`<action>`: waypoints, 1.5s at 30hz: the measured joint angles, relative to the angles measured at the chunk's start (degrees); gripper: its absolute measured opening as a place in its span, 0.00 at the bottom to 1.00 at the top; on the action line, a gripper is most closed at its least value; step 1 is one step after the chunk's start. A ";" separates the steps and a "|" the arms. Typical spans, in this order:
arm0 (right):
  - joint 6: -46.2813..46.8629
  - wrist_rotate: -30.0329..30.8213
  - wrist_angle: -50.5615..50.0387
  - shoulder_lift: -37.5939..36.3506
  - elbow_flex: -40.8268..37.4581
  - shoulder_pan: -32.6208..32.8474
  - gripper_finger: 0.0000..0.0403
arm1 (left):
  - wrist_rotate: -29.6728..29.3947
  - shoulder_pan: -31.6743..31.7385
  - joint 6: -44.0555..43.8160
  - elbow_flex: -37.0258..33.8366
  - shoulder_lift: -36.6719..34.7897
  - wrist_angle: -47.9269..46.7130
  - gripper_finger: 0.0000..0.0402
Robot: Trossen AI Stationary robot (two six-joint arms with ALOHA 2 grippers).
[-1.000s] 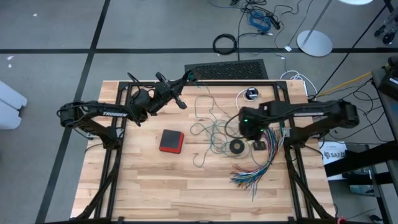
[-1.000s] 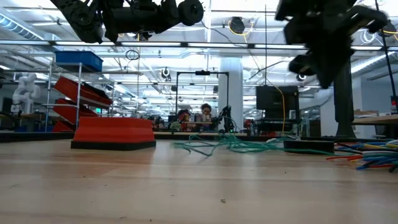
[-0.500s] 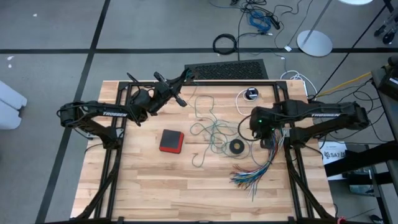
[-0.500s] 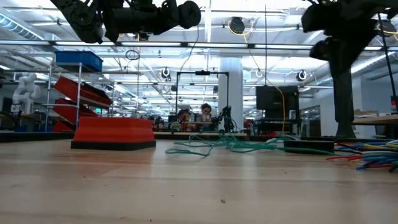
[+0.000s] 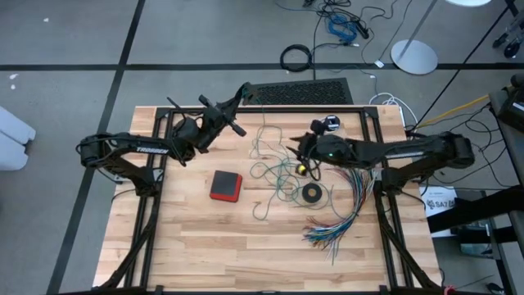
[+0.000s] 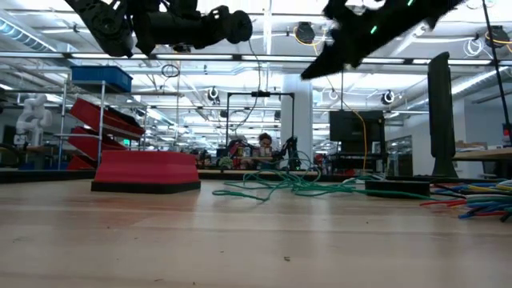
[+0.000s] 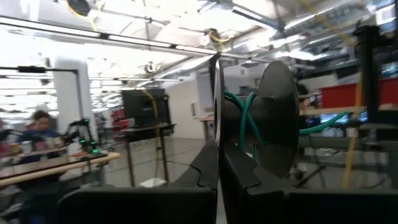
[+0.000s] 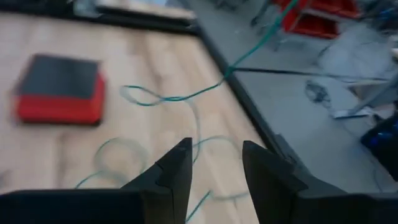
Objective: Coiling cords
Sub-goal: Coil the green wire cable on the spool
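Over the far left of the tabletop (image 5: 164, 246) my left hand (image 5: 238, 96) hangs raised, fingers pressed tight together on the rim of a dark spool, with the teal cord (image 5: 274, 168), I judge, wound a turn or two around it; holding that end high keeps it anchored while the slack gets gathered. Most of that cord lies in loose loops mid-table, between the red block (image 5: 225, 185) and the small black ring (image 5: 312, 193). My right hand (image 5: 300, 153) hovers above those loops with its fingers parted and nothing between them, placed, I think, to pick up a loop next. A white cord (image 5: 318, 124) curls at the far edge, joined to a small round black-and-white piece (image 5: 332, 124), well clear of my left hand. Near the right edge the fanned coloured wires (image 5: 340, 217) lie untouched.
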 joint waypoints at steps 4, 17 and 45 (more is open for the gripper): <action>0.26 -0.36 22.33 7.26 -5.56 -3.74 0.32 | -1.76 0.00 0.20 0.24 2.35 0.14 0.00; 4.86 -8.63 53.18 26.64 -7.33 -12.09 0.32 | -1.25 -0.62 -5.81 1.25 9.01 1.62 0.00; 8.55 -18.04 67.23 39.36 -6.96 -14.83 0.32 | -0.13 -3.12 -5.25 1.25 9.08 2.44 0.00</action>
